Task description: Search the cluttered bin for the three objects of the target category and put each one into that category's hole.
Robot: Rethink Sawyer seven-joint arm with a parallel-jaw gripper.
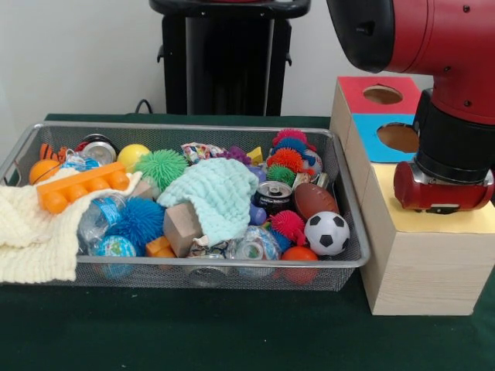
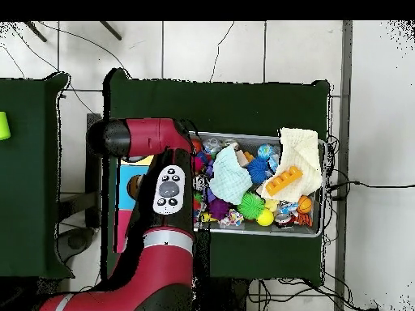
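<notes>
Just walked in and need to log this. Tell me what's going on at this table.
A red robot arm hangs over the wooden sorting box, above its yellow section, beside the red and blue holes. Its pincer is hidden, so I can't tell whether it holds anything. The wire bin alongside is full of clutter: balls, spiky toys, cans, cloths.

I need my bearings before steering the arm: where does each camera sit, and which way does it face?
Front view: low, across the table, facing the wire bin and wooden hole box; the red arm drops in at upper right, its end over the box.
Overhead view: above, looking straight down on the bin; the arm rises from the bottom edge, covering most of the box.
Shared: bin, box, arm, orange block.
</notes>
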